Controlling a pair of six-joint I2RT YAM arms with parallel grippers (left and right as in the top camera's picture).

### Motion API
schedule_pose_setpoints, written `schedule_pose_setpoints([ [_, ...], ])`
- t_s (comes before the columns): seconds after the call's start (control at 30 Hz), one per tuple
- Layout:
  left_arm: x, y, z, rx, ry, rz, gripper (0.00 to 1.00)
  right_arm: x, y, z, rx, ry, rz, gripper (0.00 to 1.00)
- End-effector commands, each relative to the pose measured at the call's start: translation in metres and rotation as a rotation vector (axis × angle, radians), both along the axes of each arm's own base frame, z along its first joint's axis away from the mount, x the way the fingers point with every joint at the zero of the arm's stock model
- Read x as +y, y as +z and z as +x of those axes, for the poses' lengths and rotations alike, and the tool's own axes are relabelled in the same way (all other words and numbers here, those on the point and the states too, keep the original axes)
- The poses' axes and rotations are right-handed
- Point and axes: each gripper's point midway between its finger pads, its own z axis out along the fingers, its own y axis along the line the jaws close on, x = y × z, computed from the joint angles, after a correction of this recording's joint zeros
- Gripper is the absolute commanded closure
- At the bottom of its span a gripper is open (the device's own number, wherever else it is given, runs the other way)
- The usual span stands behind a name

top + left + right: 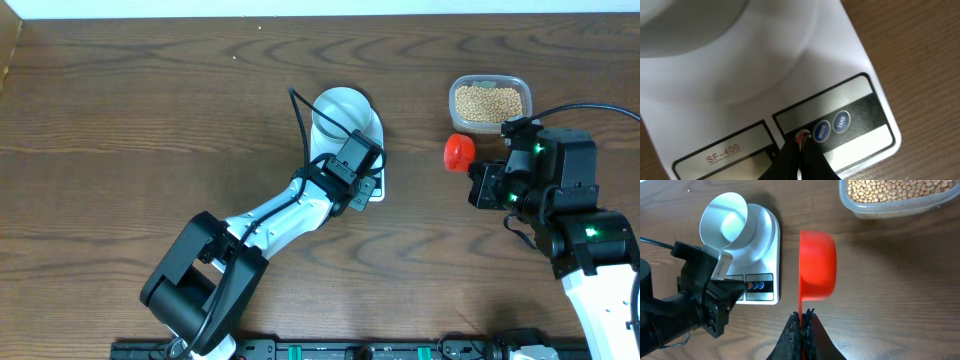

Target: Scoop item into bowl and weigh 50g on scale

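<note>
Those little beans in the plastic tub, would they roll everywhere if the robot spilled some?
Probably yes: the beans look small, round and smooth, so loose ones would likely roll across the flat table. They seem dry and separate, so they should pour easily from the red scoop.

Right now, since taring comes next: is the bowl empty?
Empty. The bowl is bare and pale inside, with nothing lying in it. It stands on the scale.

An empty pale bowl (pixel 725 219) sits on the white scale (pixel 769 240); tan beans (pixel 895 190) fill a clear tub (pixel 850 207) well apart.
</note>
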Motion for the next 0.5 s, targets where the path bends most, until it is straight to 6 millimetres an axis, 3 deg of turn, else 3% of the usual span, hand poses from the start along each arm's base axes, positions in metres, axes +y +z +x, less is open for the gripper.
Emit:
schedule_pose_setpoints([
  [0.0,0.007,-0.003,0.004,-0.011,0.039,0.02,0.93,0.001,0.008,0.002,-0.022,0.015,-0.002,0.99],
  [0.47,0.0,-0.018,-0.001,0.035,0.019,0.005,0.93,0.001,0.006,0.0,-0.012,0.014,-0.003,0.99],
])
